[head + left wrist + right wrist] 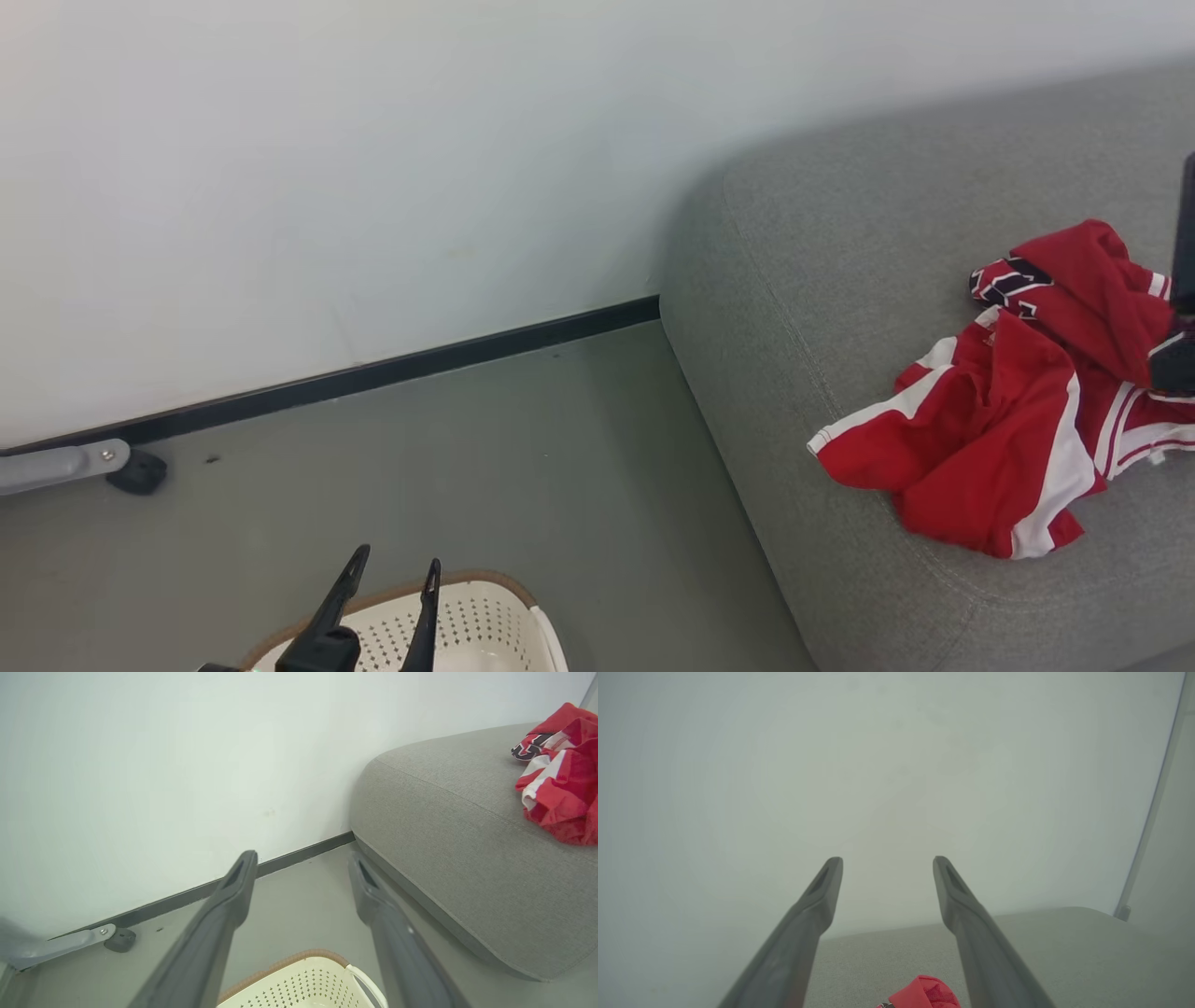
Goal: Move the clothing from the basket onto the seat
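The clothing (1008,420) lies in a crumpled red heap with white stripes and black-and-white lettering on the seat (822,280), a big grey upholstered cushion. It shows again at the upper right of the left wrist view as clothing (560,774) on the seat (467,835). My left gripper (397,558) hangs open over the far end of the basket (485,581), holding nothing. The cream basket (303,955) with its brown rim sits below the left gripper (301,856); most of its inside is out of view. My right gripper (887,858) is open and empty, pointing at the wall, clear of the clothing (924,994).
A white wall with a black baseboard (420,364) runs behind the grey floor (513,467). A grey metal leg with a black foot (112,462) juts in at the left. A dark part of the right arm (1184,280) shows at the right edge.
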`<state>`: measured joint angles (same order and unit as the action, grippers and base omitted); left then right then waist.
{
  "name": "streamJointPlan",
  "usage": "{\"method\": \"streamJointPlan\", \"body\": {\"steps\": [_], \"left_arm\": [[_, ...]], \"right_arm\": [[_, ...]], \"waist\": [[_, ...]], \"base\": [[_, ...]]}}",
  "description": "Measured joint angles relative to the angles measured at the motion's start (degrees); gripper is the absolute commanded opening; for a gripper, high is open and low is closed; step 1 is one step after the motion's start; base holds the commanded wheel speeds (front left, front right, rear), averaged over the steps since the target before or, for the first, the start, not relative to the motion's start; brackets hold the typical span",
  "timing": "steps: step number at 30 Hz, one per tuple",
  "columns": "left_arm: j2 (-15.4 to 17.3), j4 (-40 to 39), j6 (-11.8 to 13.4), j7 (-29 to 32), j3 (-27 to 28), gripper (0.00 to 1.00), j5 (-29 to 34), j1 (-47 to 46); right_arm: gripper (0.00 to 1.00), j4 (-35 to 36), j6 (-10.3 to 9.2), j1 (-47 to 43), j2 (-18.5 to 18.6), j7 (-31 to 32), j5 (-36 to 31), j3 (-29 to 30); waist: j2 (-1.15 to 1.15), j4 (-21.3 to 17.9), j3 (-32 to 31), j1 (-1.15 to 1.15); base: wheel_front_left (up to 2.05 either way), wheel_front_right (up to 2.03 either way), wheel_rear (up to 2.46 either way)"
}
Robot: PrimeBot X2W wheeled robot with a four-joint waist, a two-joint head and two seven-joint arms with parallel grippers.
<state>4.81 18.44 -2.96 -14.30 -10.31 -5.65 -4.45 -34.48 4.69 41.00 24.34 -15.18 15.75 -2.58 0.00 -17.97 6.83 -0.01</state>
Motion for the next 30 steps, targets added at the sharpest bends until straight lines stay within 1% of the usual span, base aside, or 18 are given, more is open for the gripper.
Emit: {"method": "streamJointPlan", "body": {"steps": [2, 4, 9, 10, 17, 22, 30], "left_arm": [[-0.16, 0.1, 0.35, 0.0, 0.03, 1.0, -0.38, -0.01], [-0.4, 0.32, 0.51, 0.0, 0.09, 1.0, -0.43, -0.05], [-0.88, 1.14, 1.2, 0.0, 0.2, 1.0, -0.51, -0.07], [-1.03, 1.25, 1.49, 0.0, 0.14, 1.0, -0.51, -0.07], [-1.27, 1.24, 2.53, 0.0, 0.16, 1.0, -0.49, 0.05], [-1.29, 1.1, 3.04, 0.0, 0.48, 1.0, -0.48, 0.43], [-1.26, 0.96, 3.55, 0.0, 1.01, 1.0, -0.4, 1.63]], "right_arm": [[1.0, 3.61, 0.93, -2.77, -0.65, 0.03, 0.33, -0.65], [1.0, 7.02, 1.37, -5.5, -1.21, 0.04, 1.05, -1.13], [1.0, 16.03, 1.72, -12.91, -2.1, 0.07, 2.78, -1.52], [1.0, 19.71, 1.89, -15.97, -2.53, 0.07, 3.53, -1.74], [1.0, 30.16, 1.96, -26.2, -4.24, 0.05, 5.76, -3.03], [1.0, 34.44, 1.96, -31.49, -6.14, 0.05, 6.08, -3.94], [1.0, 36.51, 1.88, -37.39, -8.73, 0.05, 5.87, -5.23]], "waist": [[0.0, 0.61, -0.74, 0.0], [0.0, 1.33, -1.46, 0.0], [0.0, 3.56, -3.37, 0.0], [0.0, 4.64, -4.14, 0.0], [0.01, 9.18, -6.44, 0.0], [0.0, 12.67, -7.66, 0.0], [0.0, 17.69, -8.73, 0.0]], "base": [[0.0, 0.0, 0.0], [0.0, 0.0, 0.0], [0.0, 0.0, 0.0], [0.0, 0.0, 0.0], [0.0, 0.0, 0.0], [0.0, 0.0, 0.0], [0.0, 0.0, 0.0]]}}
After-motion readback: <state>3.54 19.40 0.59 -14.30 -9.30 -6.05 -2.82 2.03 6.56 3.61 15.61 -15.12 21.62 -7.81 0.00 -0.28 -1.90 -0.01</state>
